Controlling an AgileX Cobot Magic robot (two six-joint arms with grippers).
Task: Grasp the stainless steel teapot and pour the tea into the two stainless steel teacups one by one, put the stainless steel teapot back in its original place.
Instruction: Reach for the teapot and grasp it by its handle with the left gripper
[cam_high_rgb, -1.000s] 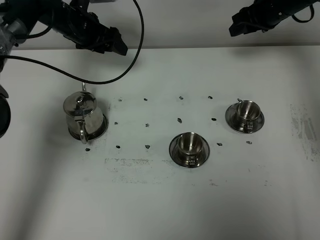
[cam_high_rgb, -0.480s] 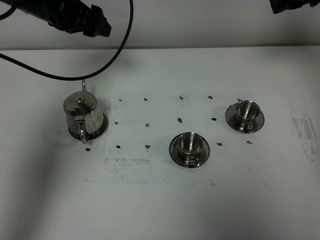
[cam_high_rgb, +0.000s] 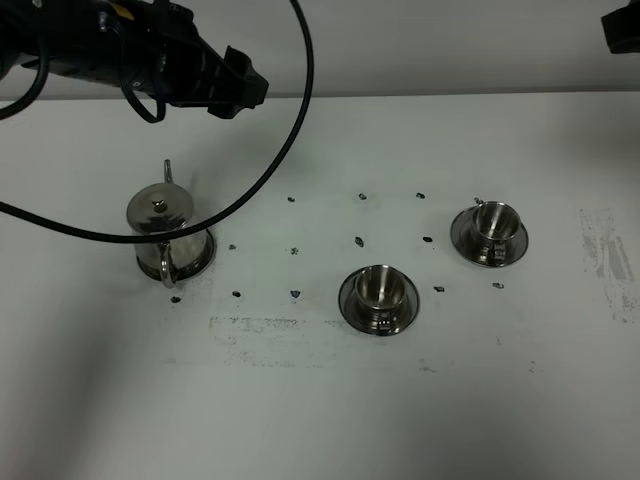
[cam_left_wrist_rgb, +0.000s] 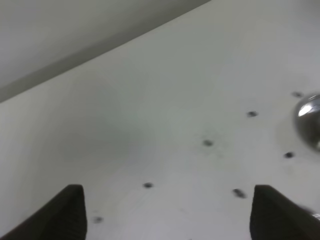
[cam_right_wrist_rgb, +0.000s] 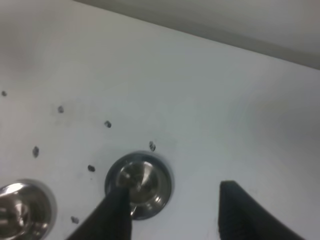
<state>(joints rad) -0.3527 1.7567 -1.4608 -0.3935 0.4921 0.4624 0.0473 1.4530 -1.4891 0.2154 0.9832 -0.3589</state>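
White bench (cam_high_rgb: 320, 420), dotted w/ small dark marks. Teapot (cam_high_rgb: 165, 228) stands upright on its disc (cam_high_rgb: 206, 257) at the left, loop handle toward the front edge. Near cup (cam_high_rgb: 378, 290) and far cup (cam_high_rgb: 490, 228) sit on saucers, well apart from the pot; no tea visible in them. My left gripper (cam_high_rgb: 245, 92) hovers behind the pot, fingers apart, empty; right gripper (cam_right_wrist_rgb: 175, 220) high over the cups, also open and empty. Step, I'd judge: approach for the grasp. Next: descend, line up w/ the handle, close.
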